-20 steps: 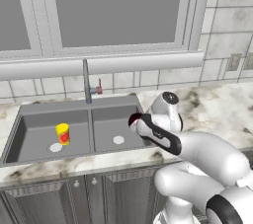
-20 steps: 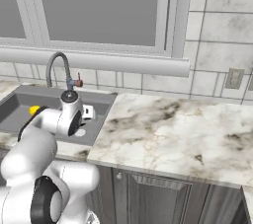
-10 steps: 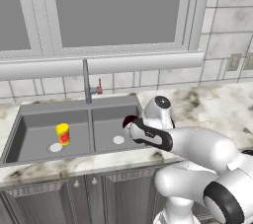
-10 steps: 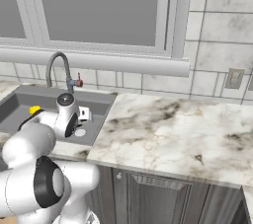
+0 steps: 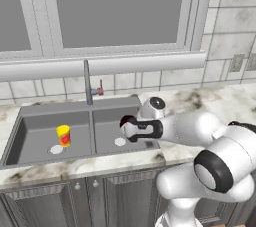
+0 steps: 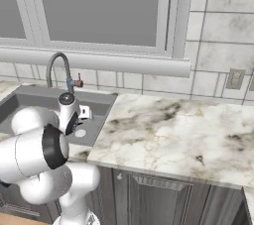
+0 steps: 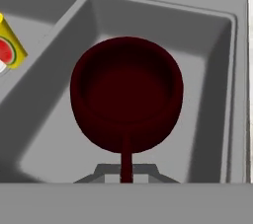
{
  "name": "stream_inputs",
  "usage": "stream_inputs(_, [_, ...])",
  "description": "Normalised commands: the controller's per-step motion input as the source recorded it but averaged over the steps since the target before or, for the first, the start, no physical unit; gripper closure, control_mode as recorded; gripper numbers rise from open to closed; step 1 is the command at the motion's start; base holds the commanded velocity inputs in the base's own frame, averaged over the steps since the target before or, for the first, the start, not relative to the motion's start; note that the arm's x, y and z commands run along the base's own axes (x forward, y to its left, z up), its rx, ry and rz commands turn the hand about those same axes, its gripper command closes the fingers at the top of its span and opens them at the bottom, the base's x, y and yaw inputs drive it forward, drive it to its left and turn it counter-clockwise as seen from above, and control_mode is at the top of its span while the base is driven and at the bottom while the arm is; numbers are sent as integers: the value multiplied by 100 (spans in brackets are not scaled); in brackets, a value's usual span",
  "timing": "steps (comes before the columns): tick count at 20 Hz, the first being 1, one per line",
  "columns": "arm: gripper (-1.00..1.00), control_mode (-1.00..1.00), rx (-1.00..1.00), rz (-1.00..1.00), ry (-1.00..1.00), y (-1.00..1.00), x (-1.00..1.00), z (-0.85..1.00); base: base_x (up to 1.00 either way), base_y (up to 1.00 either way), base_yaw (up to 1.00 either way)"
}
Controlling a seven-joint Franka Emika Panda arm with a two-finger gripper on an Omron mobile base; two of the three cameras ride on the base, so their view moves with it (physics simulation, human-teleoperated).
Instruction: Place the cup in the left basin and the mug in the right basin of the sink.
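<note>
You've got the gripper (image 5: pixel 131 129) clenched on the mug (image 7: pixel 126 100) by its handle, hanging over the right basin (image 7: pixel 207 80) w/ the cup (image 5: pixel 63 135) already in the left basin (image 5: pixel 40 130), so if you let go this high it'll prob tip or bounce toward the divider.

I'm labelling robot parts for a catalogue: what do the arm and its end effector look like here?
The arm is glossy white with rounded, bulbous links and black bands at the joints. A round grey cap tops the wrist. The end effector is a small white block with dark parts. No cables or markings are visible.
</note>
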Motion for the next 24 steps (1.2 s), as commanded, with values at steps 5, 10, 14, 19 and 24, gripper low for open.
stream_inputs(5, [100,-100,0,0,0,17,28,-8,0,0,0])
stream_inputs(10, [100,-100,0,0,0,16,29,-15,0,0,0])
stream_inputs(14, [100,-100,0,0,0,11,31,-19,0,0,0])
stream_inputs(19, [100,-100,0,0,0,6,25,-27,0,0,0])
stream_inputs(24, [100,-100,0,0,0,9,24,-34,0,0,0])
